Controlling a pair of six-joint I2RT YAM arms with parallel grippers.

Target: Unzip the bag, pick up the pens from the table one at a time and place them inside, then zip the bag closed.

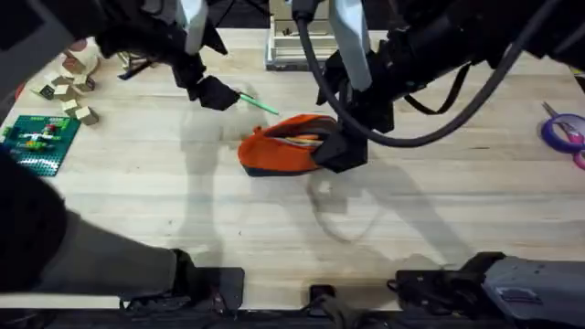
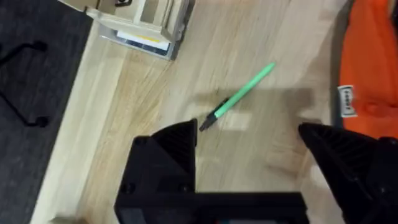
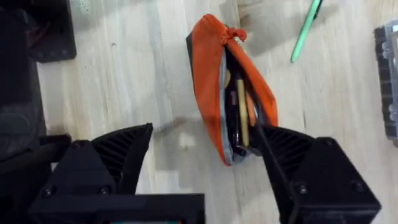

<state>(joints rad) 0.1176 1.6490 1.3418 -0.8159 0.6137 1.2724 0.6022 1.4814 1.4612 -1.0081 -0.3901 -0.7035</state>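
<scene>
Although the bag [image 1: 281,151] is only a small soft pouch, the overhead view shows it standing open at mid-table [image 1: 274,247], its mouth facing up with several slim things already lying inside. The green pen [image 1: 259,104] lies flat on the wood just behind it, and the left gripper [image 1: 218,94] hangs over the pen's near end. The right gripper [image 1: 340,146] hovers well above the bag's right end.

From the left wrist, the fingers [image 2: 177,146] stand wide apart, nothing between them, with the pen [image 2: 239,98] on the boards just ahead of the gap and its dark tip nearest the left finger. I judge it light, stiff and smooth, apt to roll or skid; a pinch across the middle of the barrel should keep it level. The bag's orange edge [image 2: 373,56] shows at one side.

From the right wrist, that gripper [image 3: 205,155] is also spread wide and holds nothing, one finger high above the bag's open end. The bag [image 3: 208,81] gapes along its zipper, showing a dark pen and a tan one inside. Its fabric looks limp, so it will likely sag or slide unless steadied by an end.
</scene>
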